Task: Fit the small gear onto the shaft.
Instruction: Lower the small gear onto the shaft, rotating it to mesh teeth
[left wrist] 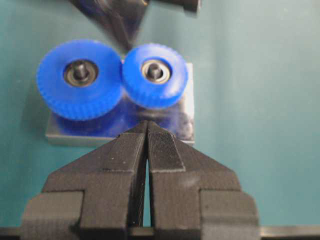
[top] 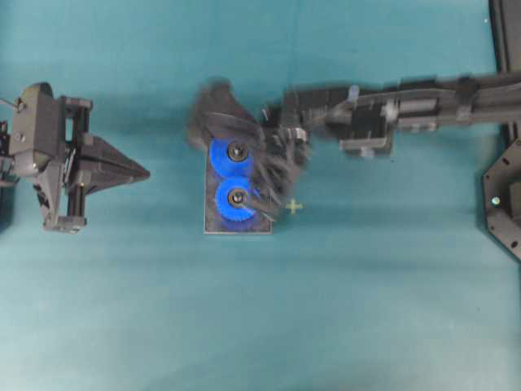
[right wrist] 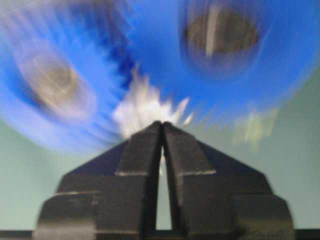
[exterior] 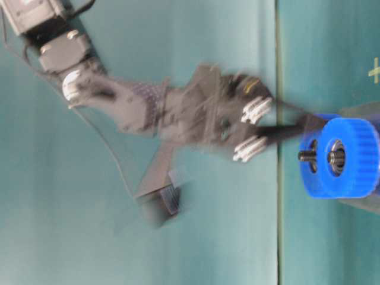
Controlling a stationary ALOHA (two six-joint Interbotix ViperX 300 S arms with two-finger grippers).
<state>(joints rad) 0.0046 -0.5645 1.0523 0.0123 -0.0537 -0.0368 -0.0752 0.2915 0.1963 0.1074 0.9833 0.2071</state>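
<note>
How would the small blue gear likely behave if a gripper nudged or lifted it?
The small gear looks like solid moulded plastic, so probably stiff and light. It sits around the shaft on the grey plate, teeth against the larger gear, so a nudge would likely turn both or shift the plate. Its toothed rim should resist slipping.

From my end the small bright-blue toothed plastic gear [left wrist: 155, 75] sits flat on the silvery metal shaft [left wrist: 154, 71], at the grey plate's right end in the left wrist view.
</note>
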